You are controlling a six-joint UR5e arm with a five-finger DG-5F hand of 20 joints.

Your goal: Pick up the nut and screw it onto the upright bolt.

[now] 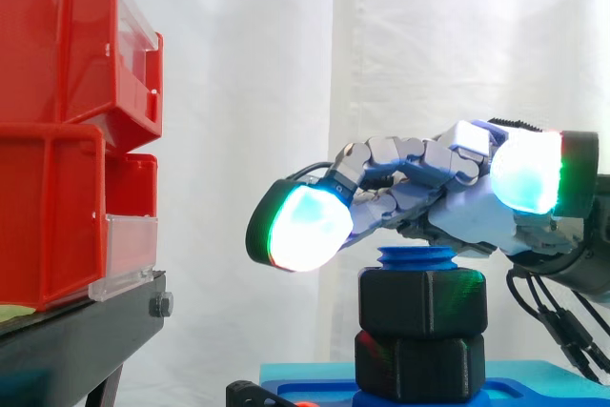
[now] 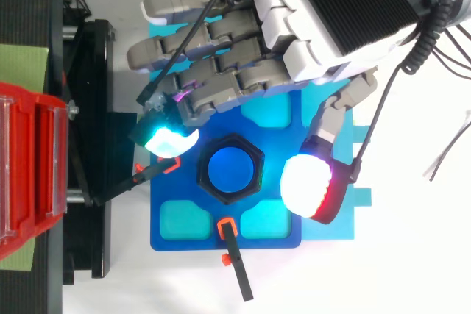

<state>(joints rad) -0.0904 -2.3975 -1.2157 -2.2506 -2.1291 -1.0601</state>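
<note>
Clamp: a black clamp arm [image 2: 237,270] with orange tips lies nearest, at the front edge of the plate, pointing in toward the bolt.
Base plate: a blue base plate [image 2: 193,239] with lighter cyan pads set in it carries the bolt at its middle.
Thumb: the thumb [image 2: 307,185], its pad glowing white with a red rim, hangs to the arm's side of the nut and apart from it.
Nut: the black hexagonal nut [image 1: 422,300] sits threaded on the bolt, directly on a second black hexagonal piece [image 1: 419,366] below.
Bolt: the blue bolt [image 2: 230,168] stands upright, its top just above the nut.
Hand: the hand [image 2: 324,12] reaches in above the nut, with nothing in its grasp.
Fingers: the fingers [image 2: 221,64] are stretched out side by side and spread away from the thumb, passing just behind and above the bolt.
Bins: red bins [image 1: 57,45] are stacked on a black stand [image 1: 86,340], well apart from the bolt.
Curtain: a white curtain [image 1: 381,45] hangs behind everything.
</note>
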